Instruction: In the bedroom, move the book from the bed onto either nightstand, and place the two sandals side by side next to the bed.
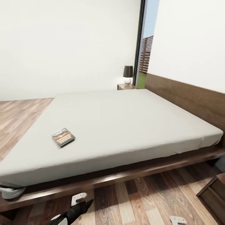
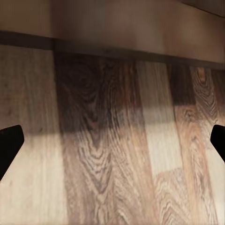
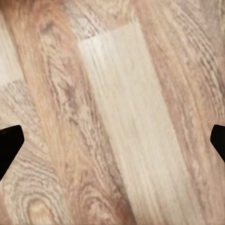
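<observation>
Black fingertips on the left gripper (image 2: 112,140) and right gripper (image 3: 112,140) sit wide apart over floor planks, holding nothing. Book (image 1: 63,137) lies flat on the bed (image 1: 131,125), near its front-left corner. Looks thick, light, stiff; I'd pinch an edge.

Even, soft daylight from the glass door (image 1: 147,47); mattress (image 1: 125,125) pale, no glare. Dark shadow under the bed frame (image 1: 125,178). My wrist views blur the floor (image 2: 112,154), dimmer along the frame's edge. Head view bows at its edges.
</observation>
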Robot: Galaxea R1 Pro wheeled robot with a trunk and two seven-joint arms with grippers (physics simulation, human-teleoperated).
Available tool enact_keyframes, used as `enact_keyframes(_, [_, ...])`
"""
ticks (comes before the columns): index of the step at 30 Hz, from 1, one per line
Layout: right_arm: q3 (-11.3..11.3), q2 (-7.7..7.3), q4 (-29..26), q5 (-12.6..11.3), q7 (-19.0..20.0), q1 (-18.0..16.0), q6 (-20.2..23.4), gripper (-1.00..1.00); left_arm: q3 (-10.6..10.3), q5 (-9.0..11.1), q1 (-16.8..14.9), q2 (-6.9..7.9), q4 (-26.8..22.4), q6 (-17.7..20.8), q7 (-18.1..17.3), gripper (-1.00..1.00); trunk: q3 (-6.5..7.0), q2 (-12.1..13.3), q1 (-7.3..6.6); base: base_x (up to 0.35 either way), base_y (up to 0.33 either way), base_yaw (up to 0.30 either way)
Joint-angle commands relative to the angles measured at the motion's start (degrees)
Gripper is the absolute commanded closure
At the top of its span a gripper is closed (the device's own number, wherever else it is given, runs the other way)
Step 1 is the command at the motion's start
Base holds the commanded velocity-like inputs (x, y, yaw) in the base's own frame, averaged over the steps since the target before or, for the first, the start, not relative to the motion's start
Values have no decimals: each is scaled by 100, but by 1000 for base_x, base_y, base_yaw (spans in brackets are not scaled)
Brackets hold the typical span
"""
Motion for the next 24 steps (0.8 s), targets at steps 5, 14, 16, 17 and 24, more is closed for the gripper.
enact_keyframes(5, [-50, 0, -2, 55, 28, -1, -4, -100, 44, -2, -5, 0, 11, -5, -30, -100, -5, -2, -1, 10, -10, 289])
enact_keyframes(14, [-50, 0, -5, 56, 28, -1, -4, -100, 44, -2, -5, 0, 11, -5, -30, -100, -5, -2, -1, 1, -1, 289])
enact_keyframes(16, [-50, 0, -6, 56, 28, -1, -4, -100, 44, -2, -5, 0, 11, -5, -30, -100, -5, -2, -1, 0, 0, 289])
enact_keyframes(17, [-48, 0, -6, 55, 28, -1, -4, -100, 44, -2, -5, 0, 11, -5, -30, -100, -5, -2, -1, 0, 0, 289])
enact_keyframes(24, [-50, 0, -6, 55, 28, -1, -4, -100, 44, -2, -5, 0, 11, -5, -30, -100, -5, -2, -1, 0, 0, 289])
